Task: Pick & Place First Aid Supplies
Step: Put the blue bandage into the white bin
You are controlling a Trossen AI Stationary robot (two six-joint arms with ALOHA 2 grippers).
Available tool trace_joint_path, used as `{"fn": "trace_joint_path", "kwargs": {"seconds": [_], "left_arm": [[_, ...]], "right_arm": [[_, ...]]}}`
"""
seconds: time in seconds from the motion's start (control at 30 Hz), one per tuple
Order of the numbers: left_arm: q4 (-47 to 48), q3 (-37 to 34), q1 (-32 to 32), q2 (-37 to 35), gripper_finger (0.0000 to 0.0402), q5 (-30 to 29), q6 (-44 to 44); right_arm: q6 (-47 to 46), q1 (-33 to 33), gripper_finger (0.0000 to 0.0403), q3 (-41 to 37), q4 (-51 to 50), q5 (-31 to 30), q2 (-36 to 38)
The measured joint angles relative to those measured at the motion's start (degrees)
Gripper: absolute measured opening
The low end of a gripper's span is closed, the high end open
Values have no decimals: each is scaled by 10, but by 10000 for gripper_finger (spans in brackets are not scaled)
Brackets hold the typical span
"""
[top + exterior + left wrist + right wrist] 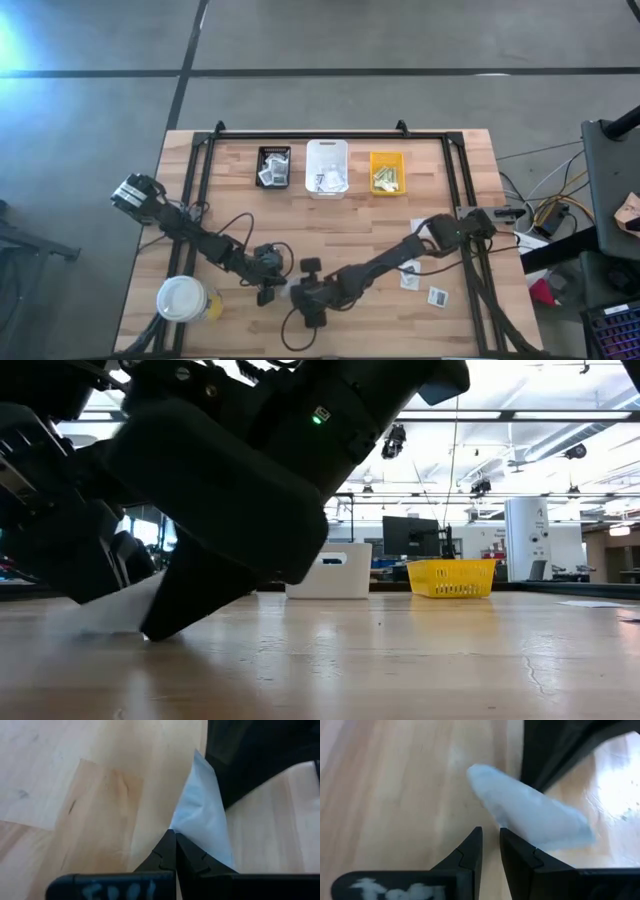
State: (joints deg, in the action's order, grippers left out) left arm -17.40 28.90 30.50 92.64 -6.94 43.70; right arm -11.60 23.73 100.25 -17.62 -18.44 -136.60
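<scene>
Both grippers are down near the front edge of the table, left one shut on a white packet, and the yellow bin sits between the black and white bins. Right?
Not quite. In the high view the white bin sits between the black bin and the yellow bin. The rest holds: the left gripper is shut on the packet.

A: what do the arms look like up close?

B: both matte black, chunky jointed links with thin black cables looping off them. The left gripper [175,851] and right gripper [490,851] have angular dark fingers, whitish scrawled lettering on the base. One housing shows a tiny green light.
</scene>
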Motion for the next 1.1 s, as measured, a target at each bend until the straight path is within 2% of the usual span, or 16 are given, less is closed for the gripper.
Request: {"fn": "trace_joint_path", "kwargs": {"seconds": [0.23,0.5,0.87,1.1], "left_arm": [[-13,-1,4,0,0,19,16],[-57,1,7,2,0,42,-10],[-90,4,8,2,0,73,-32],[-90,-1,7,2,3,78,-3]], "right_arm": [[-14,0,63,0,-35,-27,6],[-48,-4,63,-1,-38,-27,7],[-38,-6,63,-1,-37,-27,8],[-30,-6,63,-1,-36,-27,8]]}}
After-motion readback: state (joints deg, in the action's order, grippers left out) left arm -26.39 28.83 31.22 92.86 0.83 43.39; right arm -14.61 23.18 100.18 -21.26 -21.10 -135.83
